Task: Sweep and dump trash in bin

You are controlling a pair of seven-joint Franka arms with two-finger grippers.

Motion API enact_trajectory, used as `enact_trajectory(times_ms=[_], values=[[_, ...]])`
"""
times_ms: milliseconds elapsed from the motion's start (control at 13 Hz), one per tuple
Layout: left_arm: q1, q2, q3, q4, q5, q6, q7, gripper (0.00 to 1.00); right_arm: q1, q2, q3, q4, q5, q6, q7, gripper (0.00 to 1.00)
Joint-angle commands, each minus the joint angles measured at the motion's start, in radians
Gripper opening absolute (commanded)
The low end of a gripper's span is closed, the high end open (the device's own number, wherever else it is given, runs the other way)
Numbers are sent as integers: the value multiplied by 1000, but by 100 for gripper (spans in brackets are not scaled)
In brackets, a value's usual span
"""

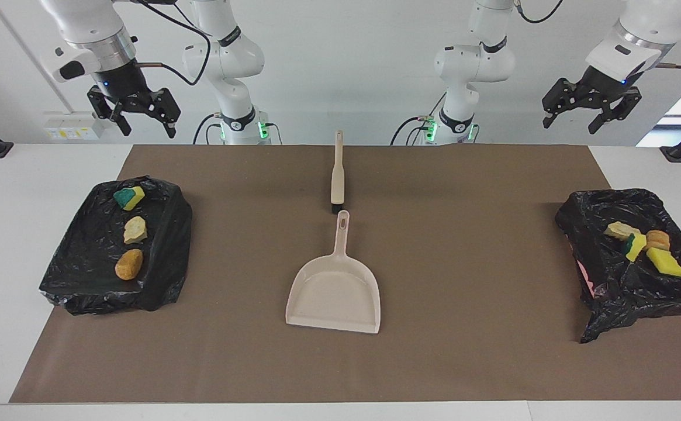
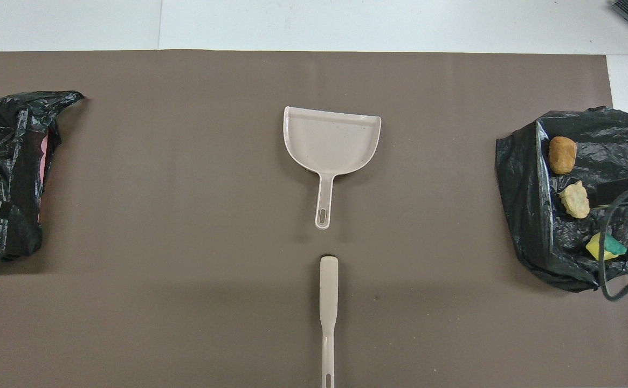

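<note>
While both arms hang raised above the bins, the trash lies in two bins lined with black bags. The bin at the right arm's end holds three scraps in a row: a green-backed sponge nearest the robots, a pale chunk in the middle, and an orange-brown chunk farthest from them, each apart from the next. The other bin at the left arm's end holds a touching cluster: a pale piece, a green-and-yellow sponge, an orange-brown chunk and a yellow sponge; its bag is crumpled, with a bit of pink showing at its side.

On the brown mat at the tabletop's middle, the dustpan lies flat, pan empty, handle pointing toward the robots. The brush lies in line with it, nearer the robots, its dark bristle end just short of the dustpan's handle.

The right gripper hangs in the air over the bin at the right arm's end, fingers spread, holding nothing. The left gripper hangs over the bin at the left arm's end, fingers likewise spread and empty
</note>
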Motion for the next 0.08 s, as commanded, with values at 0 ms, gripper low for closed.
enact_trajectory(times_ms=[0], values=[[9,-25,-1,-33,-9,17,4,100,-4,-18,3,-26,-12,20,-23,100]])
